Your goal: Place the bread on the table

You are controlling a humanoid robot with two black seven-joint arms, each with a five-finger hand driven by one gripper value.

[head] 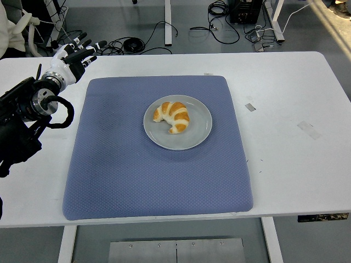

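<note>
The croissant (173, 116) is golden-brown with paler bands across its curved back, and it lies on the grey plate (200, 134), a little left of the plate's middle, with its two tips pointing down and to the left. The plate sits on the blue mat (120, 175), in the far half and slightly right of centre.

The mat covers the middle of the white table (296, 164). Bare tabletop runs in a wide strip on the right side, a narrower one on the left, and a band along the far edge. The near edge of the mat lies close to the table's near edge.

My left hand (74, 57) hovers over the table's far left corner, beside the mat's corner, fingers spread loosely and holding nothing. It is well apart from the plate.

Small bits of tape (250, 107) lie on the bare surface to the right. Cables (131, 44) trail over the floor beyond the table
</note>
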